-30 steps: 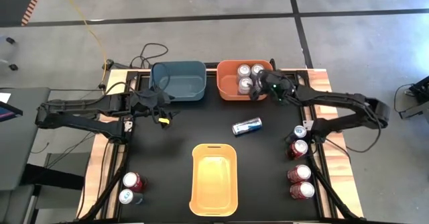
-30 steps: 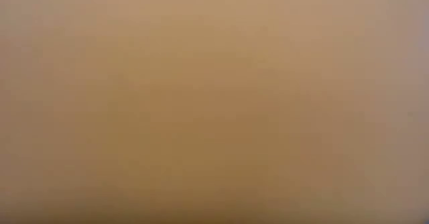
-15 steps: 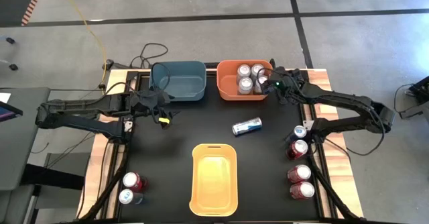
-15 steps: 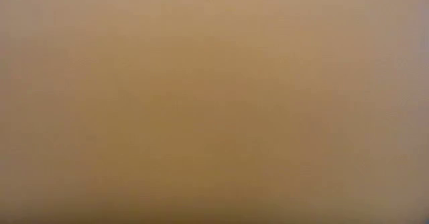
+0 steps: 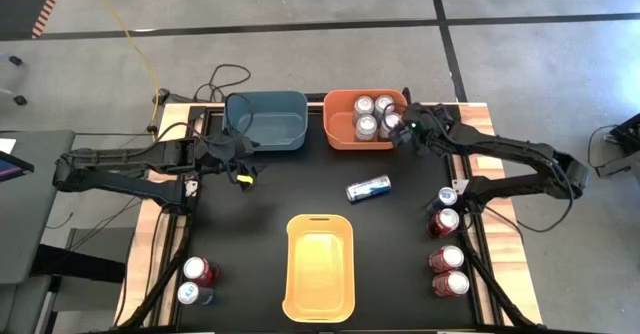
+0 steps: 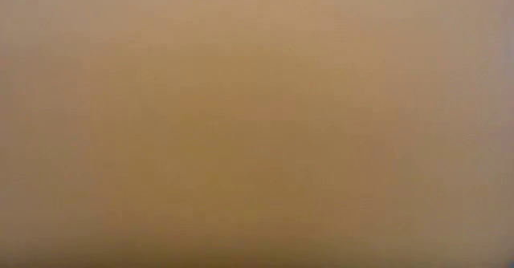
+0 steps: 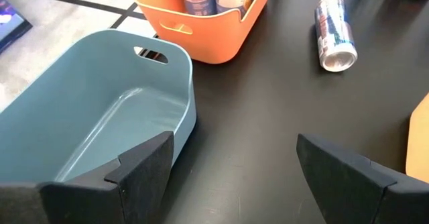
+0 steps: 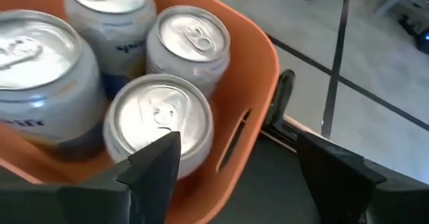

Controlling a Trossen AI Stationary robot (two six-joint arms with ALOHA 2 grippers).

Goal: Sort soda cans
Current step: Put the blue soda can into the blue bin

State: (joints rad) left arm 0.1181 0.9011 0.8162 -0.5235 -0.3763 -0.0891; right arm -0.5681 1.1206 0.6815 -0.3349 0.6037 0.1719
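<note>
Several silver-topped soda cans (image 8: 161, 120) stand upright in the orange bin (image 5: 340, 134) at the far edge. My right gripper (image 5: 402, 134) hovers open at that bin's right end; in the right wrist view its fingers (image 8: 153, 162) stand astride the bin's wall (image 8: 244, 133), with no can between them. A blue-and-silver can (image 5: 369, 188) lies on its side mid-table. My left gripper (image 5: 241, 167) waits open beside the empty blue bin (image 5: 265, 119). More cans stand at the right edge (image 5: 446, 259) and the near left (image 5: 199, 270).
An empty yellow bin (image 5: 320, 267) sits near the front middle. The right-edge cans (image 5: 444, 221) form a row under the right arm. Bare black table lies between the bins. The low view shows only a tan blur.
My right gripper has drawn back from over the orange bin toward the table's right edge and tipped further down. A can in the bin's right end, covered by the gripper before, now shows.
</note>
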